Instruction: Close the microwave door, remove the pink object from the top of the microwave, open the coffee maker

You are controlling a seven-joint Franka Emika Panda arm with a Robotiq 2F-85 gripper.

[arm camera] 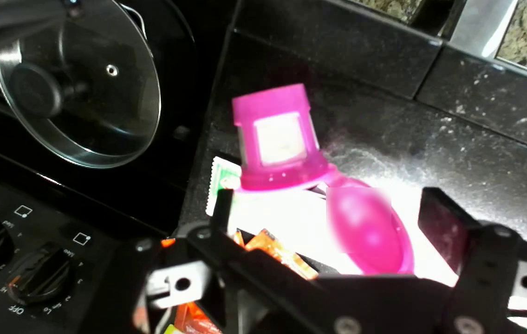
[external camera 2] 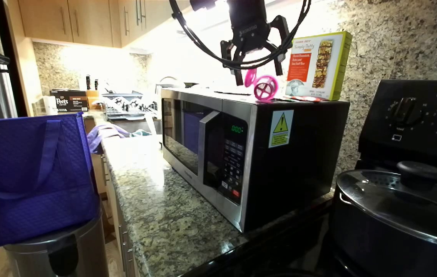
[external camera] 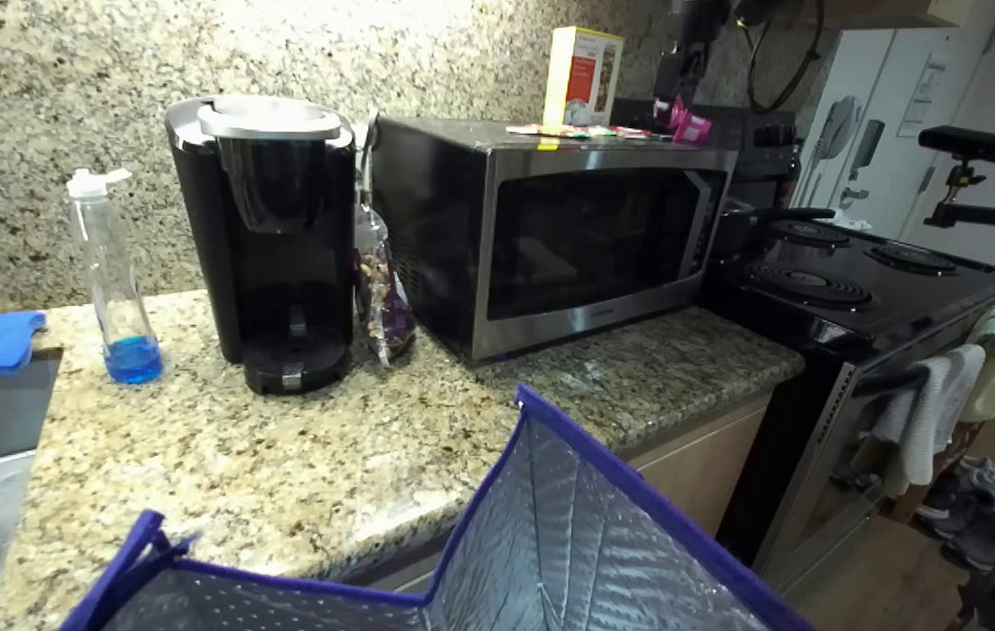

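Note:
The pink object is a magenta cup with a hinged lid; it lies on the microwave top near the front edge at the keypad end, in both exterior views [external camera: 692, 128] [external camera 2: 267, 88] and in the wrist view [arm camera: 275, 137]. My gripper [external camera 2: 258, 75] is open just above it. In the wrist view the round lid lies between my spread fingers [arm camera: 328, 202], and the cup body lies beyond the tips. The microwave [external camera 2: 295, 165] has its door [external camera: 589, 241] shut flush; the door also shows in an exterior view [external camera 2: 187, 130]. The coffee maker [external camera: 287, 188] stands upright with its silver-trimmed lid down.
A snack bar box [external camera 2: 316, 65] stands on the microwave near the gripper, with flat wrappers [external camera: 580, 131] beside it. A lidded pot [external camera 2: 399, 215] sits on the stove. A clear bottle [external camera: 116, 263], a plastic bag [external camera: 383, 289] and a purple bag [external camera: 602, 517] are near the coffee maker.

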